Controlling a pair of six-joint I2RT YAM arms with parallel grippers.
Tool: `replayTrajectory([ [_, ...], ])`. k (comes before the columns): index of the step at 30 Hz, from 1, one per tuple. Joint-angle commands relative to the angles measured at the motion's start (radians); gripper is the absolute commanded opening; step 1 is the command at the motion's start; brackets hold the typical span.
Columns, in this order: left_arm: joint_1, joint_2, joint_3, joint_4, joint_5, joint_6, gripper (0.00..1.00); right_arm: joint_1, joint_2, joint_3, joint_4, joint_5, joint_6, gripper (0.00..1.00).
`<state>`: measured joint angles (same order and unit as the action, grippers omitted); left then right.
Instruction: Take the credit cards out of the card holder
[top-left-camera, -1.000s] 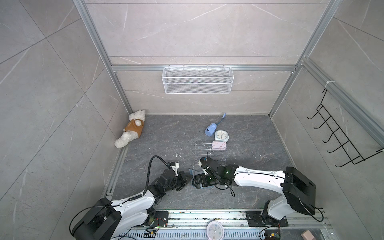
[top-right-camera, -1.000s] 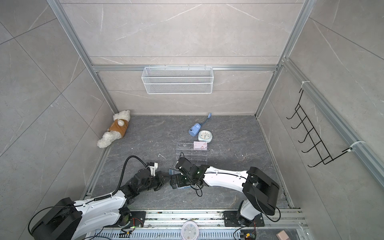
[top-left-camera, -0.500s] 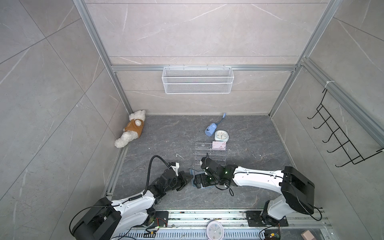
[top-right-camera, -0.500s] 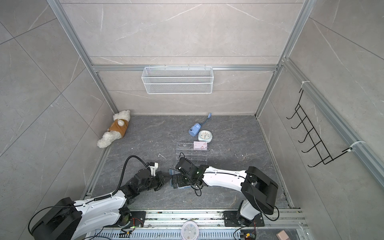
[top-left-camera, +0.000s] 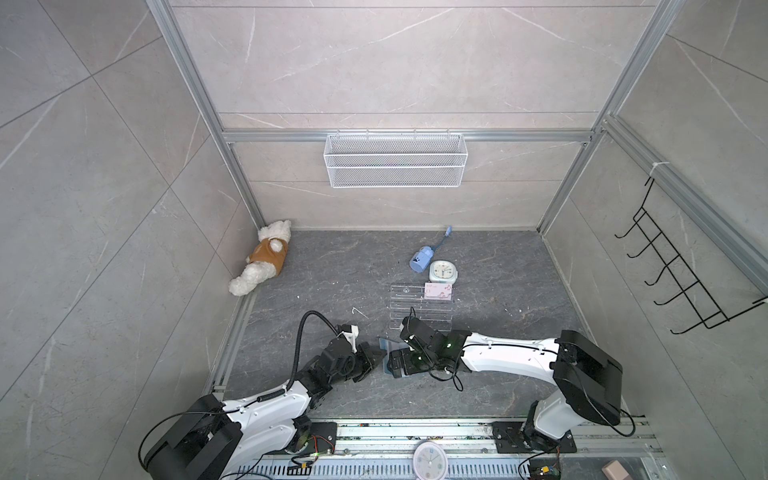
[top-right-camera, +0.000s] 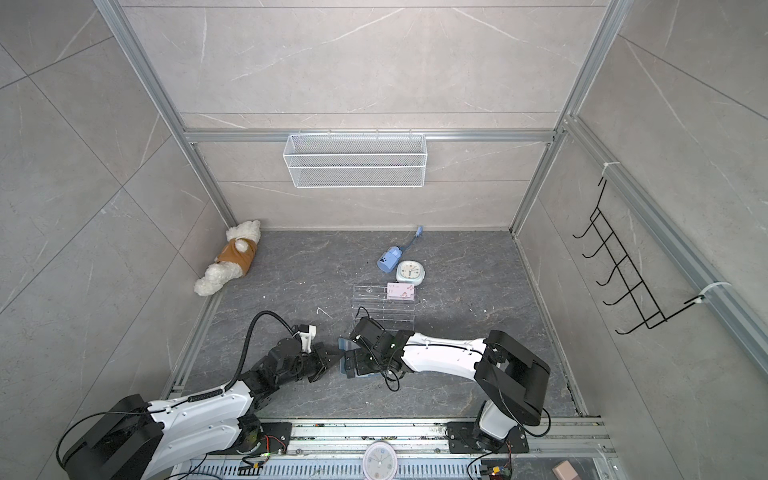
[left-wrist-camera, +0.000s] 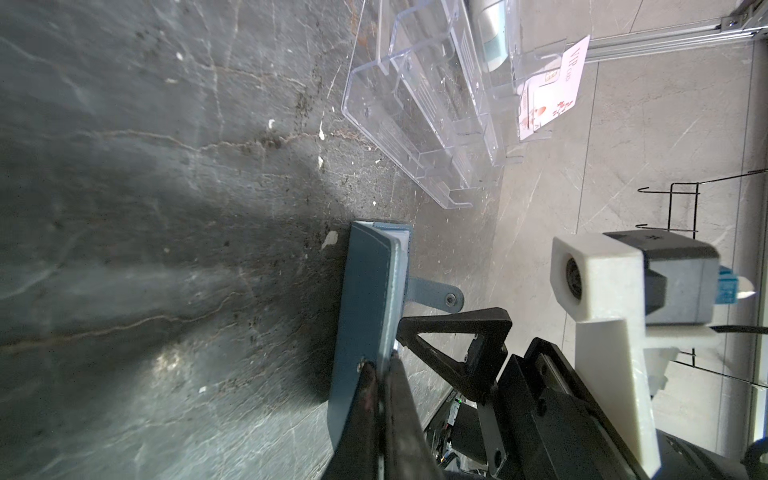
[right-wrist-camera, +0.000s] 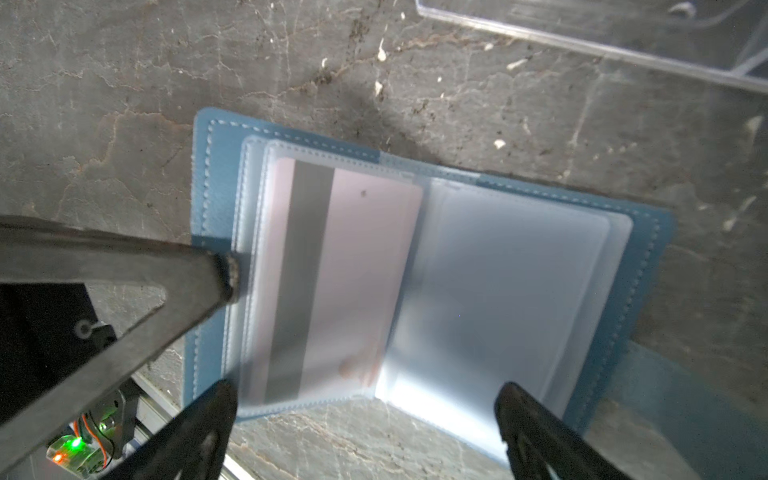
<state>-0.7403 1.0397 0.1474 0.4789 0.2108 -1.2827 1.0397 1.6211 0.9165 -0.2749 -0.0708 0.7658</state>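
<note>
Right wrist view alone shows the card holder (right-wrist-camera: 216, 174) lying open on the surface (right-wrist-camera: 124, 83), with one credit card (right-wrist-camera: 357, 249) stripe-up in a clear sleeve and the right pincer (right-wrist-camera: 368, 399) spread wide over it. Left wrist view shows the left pincer (left-wrist-camera: 380, 368) clamped on the cover's edge. In both top views the card holder sits at 7 o'clock from the acrylic rack (top-left-camera: 415, 309).

Cannot see most of the card holder (top-left-camera: 385, 344) under the right tool (top-left-camera: 393, 366) in both top views; cannot read the blurred, sleeved credit card (right-wrist-camera: 345, 266).
</note>
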Motion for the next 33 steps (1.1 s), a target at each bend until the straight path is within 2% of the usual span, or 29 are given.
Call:
replayTrajectory([
  [1,-0.005,-0.018,0.024,0.035,-0.012,0.022,0.00,0.005,0.015,0.016,0.011,0.003,0.013,1.00],
  [13,-0.008,-0.018,0.026,0.031,-0.017,0.023,0.00,0.005,0.020,0.019,0.016,-0.005,0.019,1.00],
  [33,-0.010,-0.017,0.026,0.018,-0.017,0.030,0.00,0.004,0.009,0.021,-0.066,0.124,0.030,0.93],
])
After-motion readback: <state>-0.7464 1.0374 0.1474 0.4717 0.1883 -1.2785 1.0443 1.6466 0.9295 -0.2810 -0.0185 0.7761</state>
